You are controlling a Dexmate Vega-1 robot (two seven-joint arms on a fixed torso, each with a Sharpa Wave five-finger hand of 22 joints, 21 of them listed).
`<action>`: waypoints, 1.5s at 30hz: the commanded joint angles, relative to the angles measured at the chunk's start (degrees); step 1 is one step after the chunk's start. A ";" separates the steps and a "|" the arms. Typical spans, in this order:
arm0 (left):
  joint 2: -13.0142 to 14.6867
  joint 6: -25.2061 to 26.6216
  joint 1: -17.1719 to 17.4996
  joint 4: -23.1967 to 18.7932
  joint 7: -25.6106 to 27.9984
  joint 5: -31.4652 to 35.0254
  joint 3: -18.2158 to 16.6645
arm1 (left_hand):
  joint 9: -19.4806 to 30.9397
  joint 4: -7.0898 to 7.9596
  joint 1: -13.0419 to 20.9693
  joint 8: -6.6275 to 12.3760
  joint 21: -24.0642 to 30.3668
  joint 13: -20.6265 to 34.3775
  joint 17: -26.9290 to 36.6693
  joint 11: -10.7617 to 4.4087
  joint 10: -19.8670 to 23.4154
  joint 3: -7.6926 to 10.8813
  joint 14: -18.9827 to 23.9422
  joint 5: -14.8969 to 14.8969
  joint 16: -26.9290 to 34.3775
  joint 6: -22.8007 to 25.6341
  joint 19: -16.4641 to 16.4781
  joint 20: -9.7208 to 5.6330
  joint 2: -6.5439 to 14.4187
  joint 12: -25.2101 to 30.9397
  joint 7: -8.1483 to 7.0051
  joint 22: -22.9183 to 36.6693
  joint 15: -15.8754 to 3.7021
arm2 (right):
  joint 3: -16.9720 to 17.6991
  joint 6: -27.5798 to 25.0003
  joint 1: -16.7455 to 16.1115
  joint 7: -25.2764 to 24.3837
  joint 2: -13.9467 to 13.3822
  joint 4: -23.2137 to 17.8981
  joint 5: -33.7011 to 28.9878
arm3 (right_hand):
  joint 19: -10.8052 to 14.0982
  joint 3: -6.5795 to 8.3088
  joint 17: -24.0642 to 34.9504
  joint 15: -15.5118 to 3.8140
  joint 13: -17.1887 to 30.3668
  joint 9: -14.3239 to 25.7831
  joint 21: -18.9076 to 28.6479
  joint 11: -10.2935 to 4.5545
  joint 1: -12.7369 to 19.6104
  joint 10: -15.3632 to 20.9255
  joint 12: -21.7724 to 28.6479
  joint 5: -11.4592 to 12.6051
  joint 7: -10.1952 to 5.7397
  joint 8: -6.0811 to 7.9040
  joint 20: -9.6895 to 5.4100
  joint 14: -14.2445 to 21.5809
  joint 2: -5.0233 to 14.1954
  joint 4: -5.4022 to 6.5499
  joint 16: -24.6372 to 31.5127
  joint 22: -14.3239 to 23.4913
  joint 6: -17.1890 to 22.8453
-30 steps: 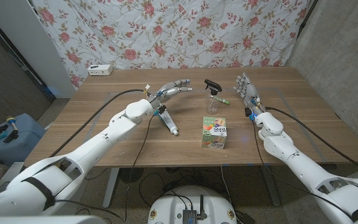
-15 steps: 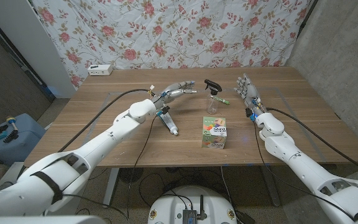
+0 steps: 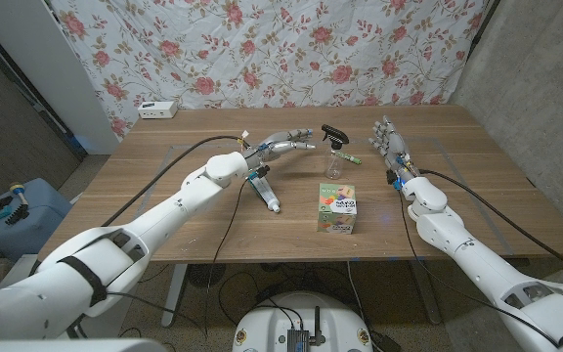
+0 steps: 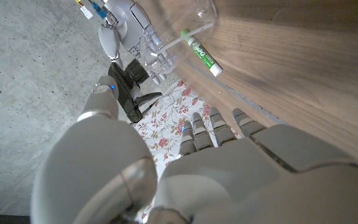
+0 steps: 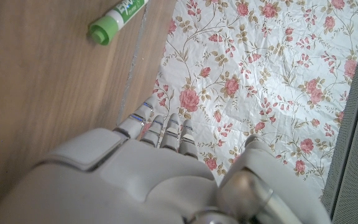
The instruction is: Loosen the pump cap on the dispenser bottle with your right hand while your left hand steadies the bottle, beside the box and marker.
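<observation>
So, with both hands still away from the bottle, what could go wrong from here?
1. The dispenser bottle is narrow, clear and looks almost empty, so the left robot hand, open beside it, could tip it over when it arrives.
2. The marker lies close to the bottle's base; either hand may push it away.
3. The right robot hand is open and apart; if it twists the black pump cap before the left one grips, the bottle may spin.

Bottle point(image 3: 334, 154) stands mid-bench point(image 3: 164, 210); marker point(image 3: 352, 156) just right of it; box point(image 3: 337, 210) in front, nearer the robot.
</observation>
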 commanded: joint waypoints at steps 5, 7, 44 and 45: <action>-1.93 -2.10 -3.56 5.32 -3.89 2.09 2.17 | 0.10 -0.07 0.95 0.01 0.02 0.08 0.06 0.21 -0.76 -0.87 -0.54 0.76 -0.04 -0.76 -1.31 0.48 0.14 -0.36 0.21 0.02 -0.73 | 0.08 0.09 -0.58 -1.08 0.00 -0.98 -0.39 | -0.20 -0.28 -0.04 -0.86 0.05 0.10 0.22 0.03 0.07 -0.43 0.27 0.41 0.01 0.18 -3.68 -0.58 -0.37 -0.11 0.16 0.25 -0.14; -2.11 -2.27 -3.69 5.62 -3.71 2.45 2.37 | 0.10 -0.10 1.10 0.01 0.02 0.08 0.06 0.21 -0.81 -1.02 -0.59 0.87 -0.02 -0.90 -1.52 0.59 0.16 -0.34 0.24 0.02 -0.67 | 0.11 0.20 -0.69 -1.19 0.06 -1.02 -0.39 | -0.22 -0.28 -0.04 -0.88 0.05 0.10 0.21 -0.01 0.07 -0.41 0.28 0.42 0.03 0.19 -3.67 -0.60 -0.38 -0.12 0.15 0.25 -0.15; -7.95 -7.95 -7.21 15.98 -2.10 6.54 5.60 | 0.17 -0.29 7.22 1.45 0.76 0.05 0.02 -0.38 1.65 -3.72 1.98 3.44 0.70 2.61 -2.07 -0.36 1.19 0.74 -0.02 0.02 -2.10 | 1.21 0.79 -4.02 -1.12 -1.50 -4.13 0.54 | -0.36 -0.41 -0.05 -0.80 0.06 0.11 0.27 -0.16 0.04 -0.49 0.32 0.55 0.04 0.26 -3.44 -0.55 -0.37 -0.22 0.23 0.26 -0.30; -8.14 -8.08 -7.26 16.29 -2.00 6.54 5.62 | 0.17 -0.27 7.38 1.45 0.78 0.05 0.02 -0.54 1.78 -3.79 2.02 3.50 0.68 2.74 -2.04 -0.44 1.22 0.77 0.01 0.02 -2.07 | 1.21 0.92 -3.99 -0.90 -1.47 -3.99 0.60 | -0.35 -0.42 -0.05 -0.81 0.06 0.11 0.28 -0.18 0.04 -0.49 0.32 0.55 -0.02 0.25 -3.42 -0.54 -0.37 -0.23 0.23 0.26 -0.32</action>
